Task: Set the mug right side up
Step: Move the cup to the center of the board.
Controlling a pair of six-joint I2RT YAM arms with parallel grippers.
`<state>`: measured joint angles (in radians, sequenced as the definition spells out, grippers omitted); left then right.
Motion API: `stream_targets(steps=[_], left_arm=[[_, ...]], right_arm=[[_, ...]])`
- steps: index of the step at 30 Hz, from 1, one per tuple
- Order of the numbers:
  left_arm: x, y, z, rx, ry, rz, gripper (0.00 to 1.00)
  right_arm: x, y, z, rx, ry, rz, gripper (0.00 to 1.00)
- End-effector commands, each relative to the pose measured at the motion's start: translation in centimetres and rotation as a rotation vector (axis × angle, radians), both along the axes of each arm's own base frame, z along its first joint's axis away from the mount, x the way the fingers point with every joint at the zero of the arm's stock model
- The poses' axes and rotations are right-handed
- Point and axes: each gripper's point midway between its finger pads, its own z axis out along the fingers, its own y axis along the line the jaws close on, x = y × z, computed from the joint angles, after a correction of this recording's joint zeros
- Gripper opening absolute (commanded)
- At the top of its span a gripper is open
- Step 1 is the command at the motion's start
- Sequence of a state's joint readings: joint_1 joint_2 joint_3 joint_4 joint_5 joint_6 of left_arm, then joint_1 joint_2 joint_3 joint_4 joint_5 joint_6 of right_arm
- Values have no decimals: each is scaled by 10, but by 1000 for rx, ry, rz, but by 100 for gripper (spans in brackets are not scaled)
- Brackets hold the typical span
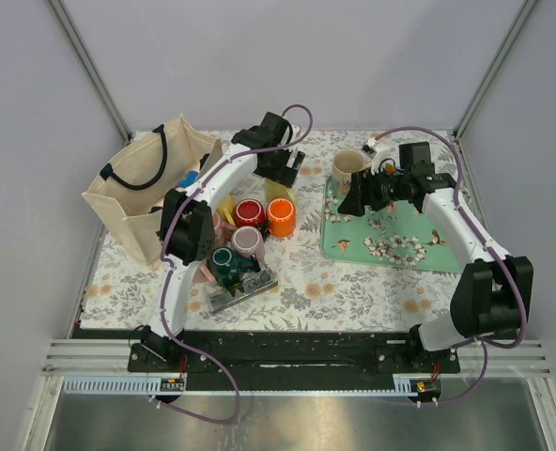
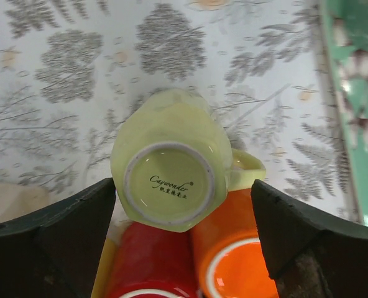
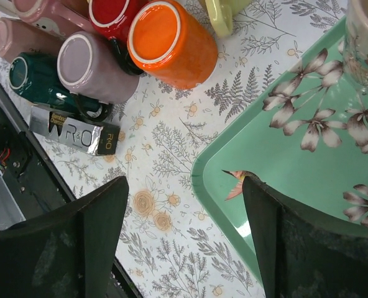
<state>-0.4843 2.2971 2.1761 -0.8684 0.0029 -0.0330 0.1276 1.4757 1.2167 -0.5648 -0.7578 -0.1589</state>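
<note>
A pale yellow mug (image 2: 168, 164) stands upside down on the floral tablecloth, its stamped base facing up and its handle to the right. It touches an orange mug (image 2: 234, 261) and a red mug (image 2: 147, 261), both also bottom up. My left gripper (image 2: 183, 198) hovers over it, open, with one finger on either side and nothing held. In the top view the left gripper (image 1: 280, 169) is at the far side of the mug cluster. My right gripper (image 3: 185, 192) is open and empty over the left rim of the green tray (image 3: 283, 161).
A cream mug (image 1: 347, 167) stands upright on the tray's (image 1: 391, 230) far-left corner. A mauve mug (image 1: 247, 241), a dark green mug (image 1: 223, 263) and a foil packet (image 1: 242, 289) lie nearer the bases. A canvas bag (image 1: 146, 183) stands at the left.
</note>
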Motion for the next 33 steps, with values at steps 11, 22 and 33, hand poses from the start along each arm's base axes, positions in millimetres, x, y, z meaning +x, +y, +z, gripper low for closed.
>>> stream_targets(steps=[11, 22, 33], left_arm=[[-7, -11, 104, -170, -152, 30, 99], [-74, 105, 207, -163, -352, 70, 98], [-128, 124, 234, -185, -469, 40, 98]], right_arm=[[59, 41, -8, -209, -179, 46, 77], [89, 71, -53, -391, -249, 299, 76], [118, 80, -105, -542, -153, 317, 75]])
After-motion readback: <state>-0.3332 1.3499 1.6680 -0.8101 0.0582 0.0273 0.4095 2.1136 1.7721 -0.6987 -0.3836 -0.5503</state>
